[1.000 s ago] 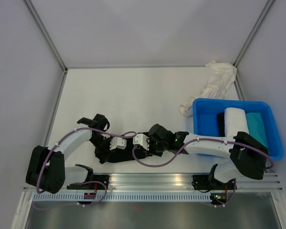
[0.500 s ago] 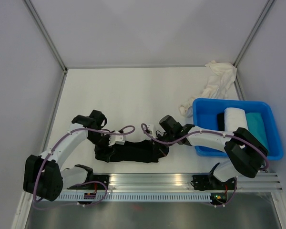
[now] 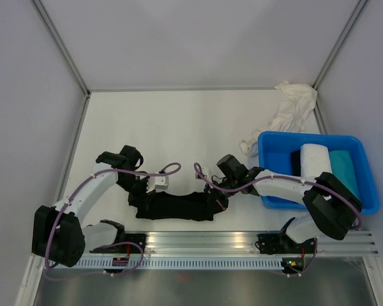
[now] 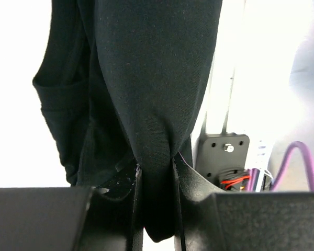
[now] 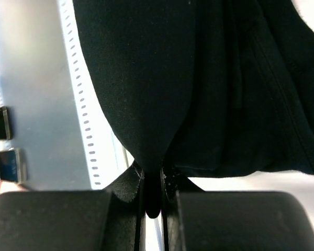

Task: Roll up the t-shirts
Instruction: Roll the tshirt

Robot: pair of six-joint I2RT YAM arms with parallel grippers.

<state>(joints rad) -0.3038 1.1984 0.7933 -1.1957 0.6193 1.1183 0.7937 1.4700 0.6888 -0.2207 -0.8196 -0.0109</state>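
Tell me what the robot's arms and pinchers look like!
The left arm and right arm are white tubes with chunky black joints and black bases. A purple cable loops along each. The left gripper and right gripper have flat black fingers.

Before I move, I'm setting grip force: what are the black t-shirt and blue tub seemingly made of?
The black t-shirt looks like soft matte knit cloth: it bunches into limp folds. The blue tub looks like smooth rigid plastic: straight rim.
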